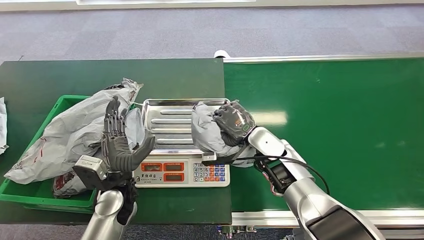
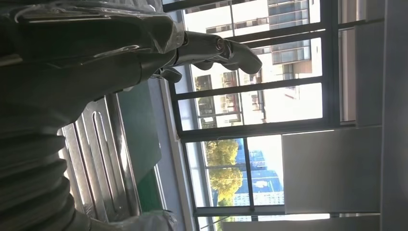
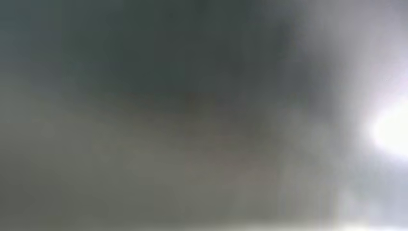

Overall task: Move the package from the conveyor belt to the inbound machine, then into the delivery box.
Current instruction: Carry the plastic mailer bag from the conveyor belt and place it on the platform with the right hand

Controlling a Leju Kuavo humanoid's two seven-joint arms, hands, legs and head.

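Observation:
A grey plastic-wrapped package (image 1: 207,132) is held above the right part of the scale's steel tray (image 1: 165,125), overhanging its right edge. My right hand (image 1: 234,122) grips the package from the conveyor side. My left hand (image 1: 119,140) is raised with fingers spread and upright, holding nothing, between the green delivery box (image 1: 30,192) and the scale (image 1: 182,172). The left wrist view shows the steel tray (image 2: 101,159) and the ribbed hand cover (image 2: 33,168) up close. The right wrist view is a grey blur.
Large grey bagged parcels (image 1: 70,132) fill the green box on the dark table (image 1: 50,80). The green conveyor belt (image 1: 340,130) stretches to the right. A white wrapper (image 1: 2,125) lies at the table's left edge. Windows (image 2: 260,96) fill the left wrist view's background.

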